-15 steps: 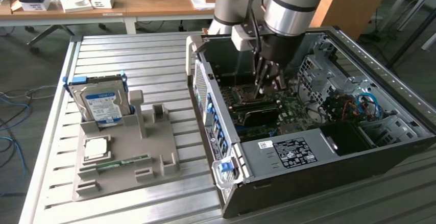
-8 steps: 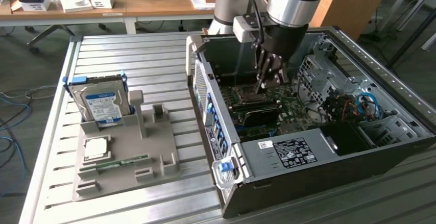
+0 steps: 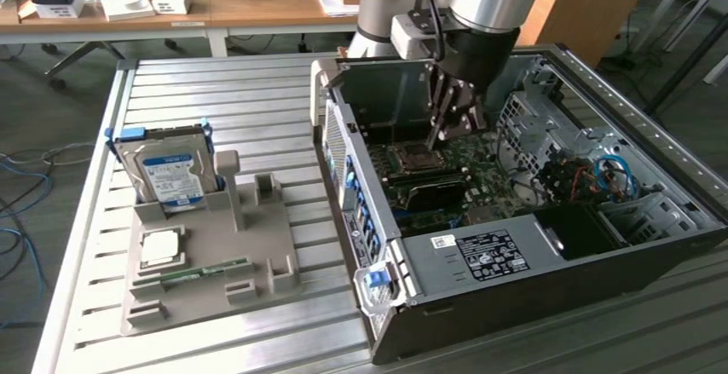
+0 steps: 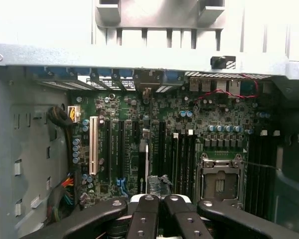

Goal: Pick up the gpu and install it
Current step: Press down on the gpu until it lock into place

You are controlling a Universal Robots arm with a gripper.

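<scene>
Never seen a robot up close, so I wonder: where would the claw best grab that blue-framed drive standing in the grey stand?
Probably its upper part, from straight above. The drive stands upright in the stand, bottom sunk in a slot, top free, so pinching across its thin width suits.

No text can be made out anywhere. A white label (image 3: 490, 253) with print too small to read sits on the computer case (image 3: 534, 293), and the blue-framed hard drive (image 3: 170, 169) carries an illegible label.
</scene>
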